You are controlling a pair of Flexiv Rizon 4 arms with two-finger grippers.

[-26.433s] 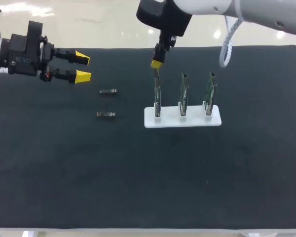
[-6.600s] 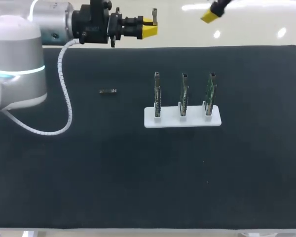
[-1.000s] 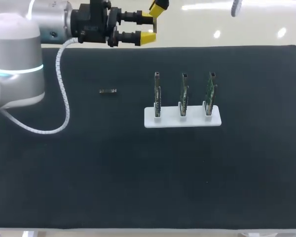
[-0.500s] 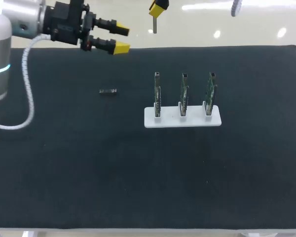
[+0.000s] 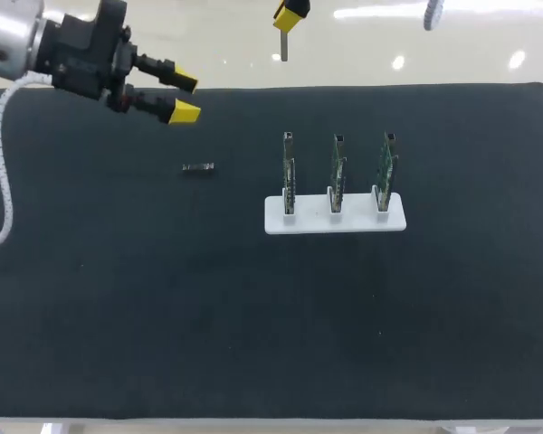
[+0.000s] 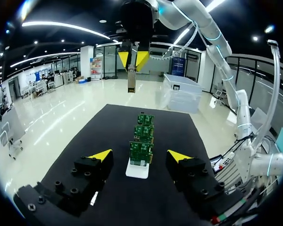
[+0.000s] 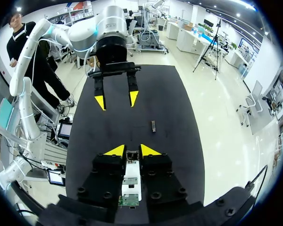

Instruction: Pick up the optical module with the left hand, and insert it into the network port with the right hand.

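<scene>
My right hand (image 5: 290, 18) is way up high near the left end of the white stand (image 5: 335, 220). It's clamped on an optical module (image 5: 283, 47) that hangs straight down from the yellow tips, well clear of the stand. The right wrist view shows the module pinched between both fingers, so that grip looks solid.

My left hand (image 5: 183, 97) is off to the left of the stand and well apart from it. It's up over the far side of the black counter (image 5: 253, 316), fingers spread wide with nothing in them.

A second optical module (image 5: 197, 168) lies flat on the counter left of the stand, nearer the left hand than the stand. The stand holds three green boards (image 5: 337, 172) upright in a row.
</scene>
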